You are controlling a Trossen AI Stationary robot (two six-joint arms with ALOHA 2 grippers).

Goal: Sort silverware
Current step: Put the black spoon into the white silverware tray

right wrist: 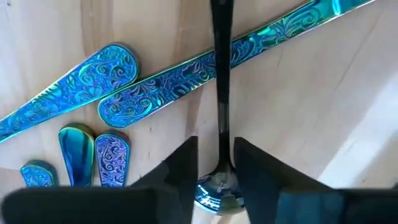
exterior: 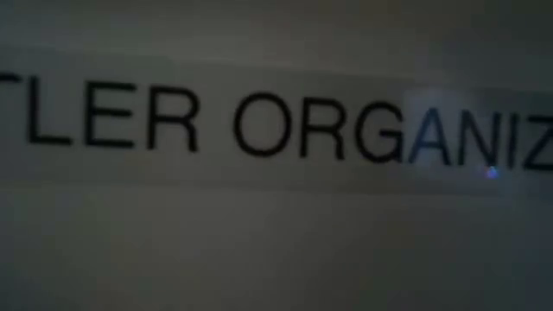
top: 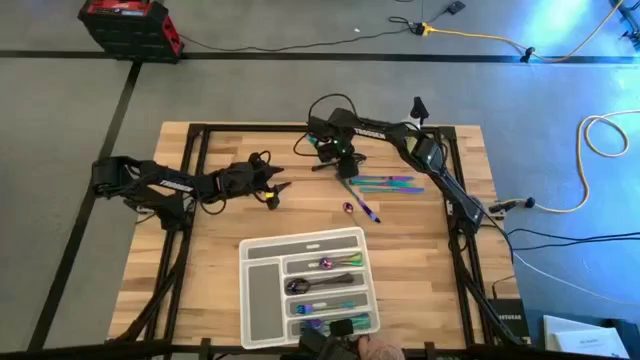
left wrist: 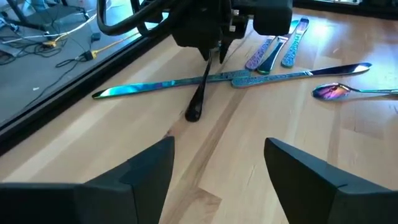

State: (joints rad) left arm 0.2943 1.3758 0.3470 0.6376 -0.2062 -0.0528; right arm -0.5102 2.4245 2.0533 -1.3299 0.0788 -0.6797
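Observation:
My right gripper (right wrist: 216,165) is shut on a dark spoon (left wrist: 202,93) at the table's far middle, above a long iridescent knife (left wrist: 236,78). More iridescent silverware (top: 388,183) lies flat to its right, and an iridescent spoon (left wrist: 339,91) lies nearer. A translucent white tray (top: 262,290) at the near middle holds several pieces. My left gripper (left wrist: 217,168) stands open left of centre, low over bare wood, pointing at the right gripper. My right gripper pinches the dark spoon's neck (right wrist: 220,146) just beside the bowl (right wrist: 217,193) between its two fingers. The fingers come from above, pointing down. The spoon hangs tilted below them, bowl end up, across the knife; its handle end (left wrist: 193,114) is at the table top.
The low view is filled by a printed label close to the camera. A red case (top: 130,25) and cables lie on the floor beyond the table. Bare wood shows between my left gripper and the tray.

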